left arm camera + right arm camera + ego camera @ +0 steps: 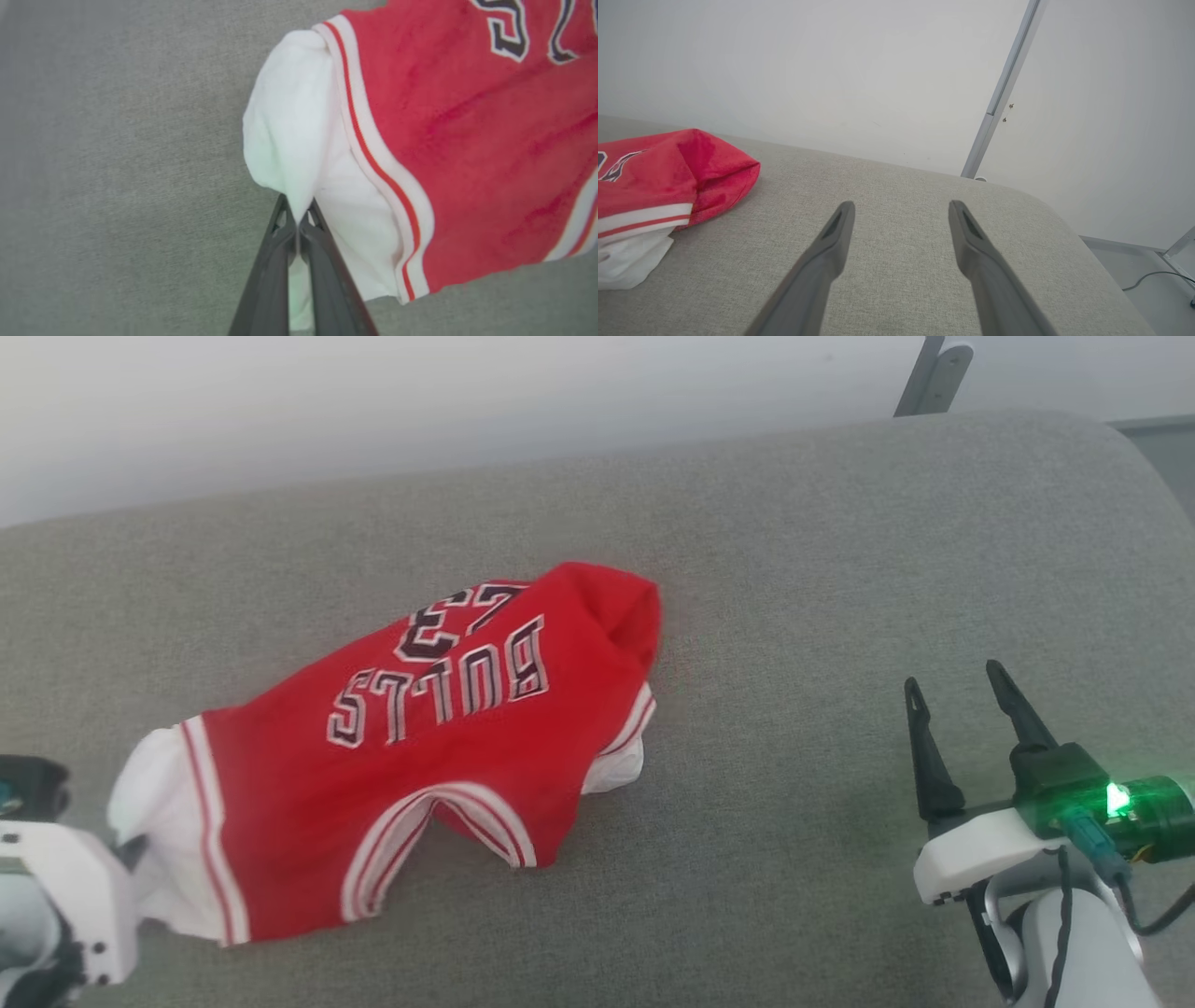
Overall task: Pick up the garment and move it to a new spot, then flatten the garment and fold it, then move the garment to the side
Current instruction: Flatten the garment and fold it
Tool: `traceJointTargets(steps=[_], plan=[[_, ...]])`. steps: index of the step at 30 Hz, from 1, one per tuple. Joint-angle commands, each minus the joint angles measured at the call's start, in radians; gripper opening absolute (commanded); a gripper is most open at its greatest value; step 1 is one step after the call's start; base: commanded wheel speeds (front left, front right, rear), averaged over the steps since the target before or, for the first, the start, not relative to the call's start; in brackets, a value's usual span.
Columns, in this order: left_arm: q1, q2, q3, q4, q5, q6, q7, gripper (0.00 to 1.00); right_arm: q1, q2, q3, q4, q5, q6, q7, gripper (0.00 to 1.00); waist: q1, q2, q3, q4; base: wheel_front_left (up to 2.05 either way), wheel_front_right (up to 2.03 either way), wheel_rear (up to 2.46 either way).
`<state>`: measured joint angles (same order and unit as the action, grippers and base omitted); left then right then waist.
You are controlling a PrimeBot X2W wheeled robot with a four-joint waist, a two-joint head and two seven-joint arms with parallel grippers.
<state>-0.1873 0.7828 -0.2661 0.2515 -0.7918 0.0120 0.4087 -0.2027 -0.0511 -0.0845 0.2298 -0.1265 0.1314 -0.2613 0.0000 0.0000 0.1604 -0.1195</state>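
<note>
The left tool (296, 212) is pinched shut on the garment (420, 756) at its white left end. The garment lies crumpled, lettering upside down, on the grey cushion (794, 569). Well right of it, the right tool (954, 678) hovers, apparently clear of the fabric, its jaws wide and empty.

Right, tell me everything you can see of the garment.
The garment is a red jersey of soft-looking fabric with white sleeves, red-and-white striped trim and black, white-outlined "BULLS" and 23. It lies crumpled on the grey cushion, lettering upside down in the head view. The left gripper is shut on its white sleeve.
</note>
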Motion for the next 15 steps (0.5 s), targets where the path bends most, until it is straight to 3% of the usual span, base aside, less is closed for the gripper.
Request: traceJointTargets(steps=[1, 5, 10, 11, 13, 14, 15], plan=[[0.018, 0.018, 0.01, 0.009, 0.008, 0.011, -0.005, 0.0, 0.01, 0.002, 0.004, 0.005, -0.009, -0.001, -0.006, 1.0, 0.0, 0.0, -0.003, 0.002, 0.0, 0.0, 0.0], [0.029, 0.042, 0.016, 0.059, 0.027, 0.022, -0.021, 0.0, 0.007, 0.002, 0.014, 0.014, -0.009, -0.001, -0.006, 1.0, 0.0, 0.0, -0.009, 0.003, 0.0, 0.0, 0.0], [0.007, -0.002, 0.004, 0.13, -0.004, -0.013, -0.036, 0.01, -0.001, 0.002, 0.029, 0.024, -0.002, -0.001, -0.006, 1.0, 0.0, 0.0, -0.009, 0.003, 0.0, 0.0, 0.0], [0.001, -0.012, 0.003, 0.144, -0.009, -0.021, -0.044, 0.14, -0.002, 0.002, 0.032, 0.026, -0.001, -0.001, -0.006, 1.0, 0.0, 0.0, -0.008, 0.003, 0.0, 0.0, 0.0], [-0.009, -0.026, -0.001, 0.171, -0.015, -0.035, -0.056, 0.51, -0.005, 0.002, 0.039, 0.031, -0.001, -0.001, -0.006, 1.0, 0.0, 0.0, -0.006, 0.004, 0.0, 0.0, 0.0], [-0.015, -0.034, -0.004, 0.181, -0.017, -0.043, -0.06, 0.83, -0.007, 0.002, 0.042, 0.034, -0.002, -0.001, -0.006, 1.0, 0.0, 0.0, -0.005, 0.005, 0.0, 0.0, 0.0], [-0.022, -0.04, -0.005, 0.19, -0.018, -0.048, -0.068, 0.99, -0.009, 0.001, 0.045, 0.036, -0.002, -0.001, -0.006, 1.0, 0.0, 0.0, -0.005, 0.007, 0.0, 0.0, 0.0]])
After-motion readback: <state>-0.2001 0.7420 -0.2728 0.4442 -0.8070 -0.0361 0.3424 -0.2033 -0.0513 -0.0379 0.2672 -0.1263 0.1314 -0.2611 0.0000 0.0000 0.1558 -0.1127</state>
